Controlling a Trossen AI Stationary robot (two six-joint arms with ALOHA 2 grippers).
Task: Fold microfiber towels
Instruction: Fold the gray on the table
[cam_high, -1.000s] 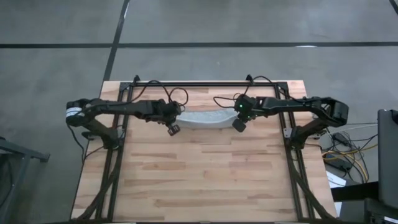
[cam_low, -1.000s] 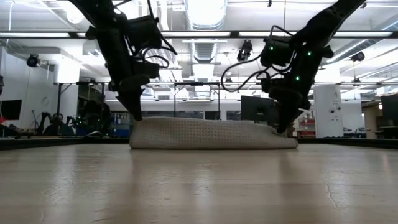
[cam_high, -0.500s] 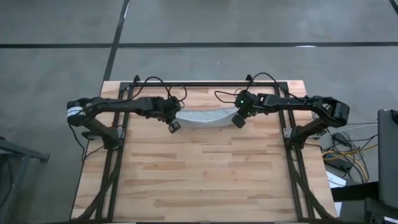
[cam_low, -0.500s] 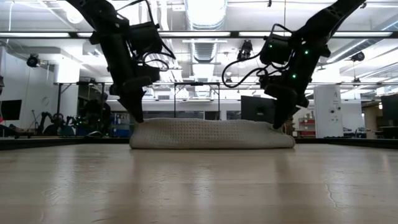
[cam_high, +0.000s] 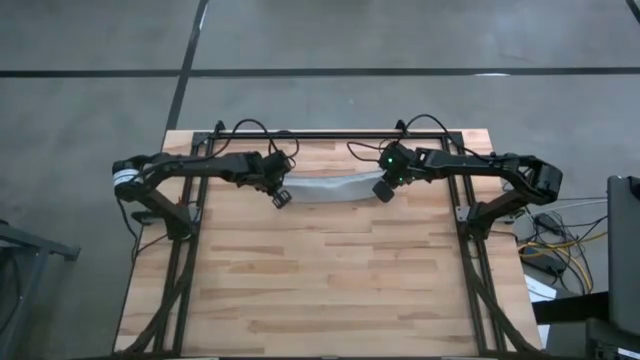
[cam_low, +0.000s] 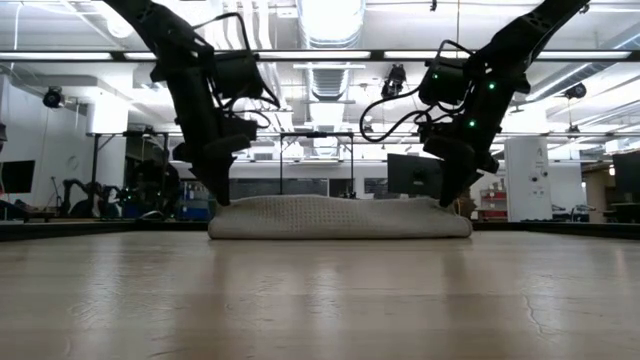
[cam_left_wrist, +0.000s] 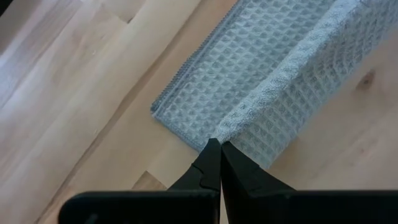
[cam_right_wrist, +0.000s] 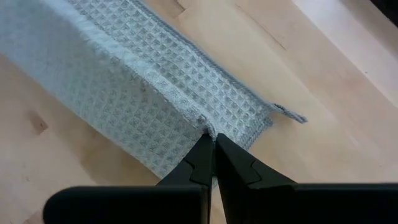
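Pale butcher-block planks make up the worktop (cam_high: 330, 270), which stands on a grey concrete floor crossed by dark lines, with a black frame running round its edges. Near the far edge lies the light grey-blue waffle-textured microfiber towel (cam_high: 330, 187), gathered into a long narrow strip that bows slightly between the two arms. From above, the left tool (cam_high: 279, 197) sits at the strip's left end and the right tool (cam_high: 383, 191) at its right end, both arms reaching in from the sides. That overhead view hides the grip itself; the wrist views show it. Left wrist: the dark fingers (cam_left_wrist: 208, 167) are pressed tight together on a raised ridge of the towel (cam_left_wrist: 273, 81), clenched on the cloth. Right wrist: the fingers (cam_right_wrist: 202, 163) likewise pinch a raised fold of the towel (cam_right_wrist: 137, 87), and a small pale tag (cam_right_wrist: 289, 114) sticks out from the cloth's corner, seen nowhere else. At worktop height the towel (cam_low: 340, 216) shows as a low mound with both arms coming down onto its ends, a workshop with ceiling lights and monitors behind.
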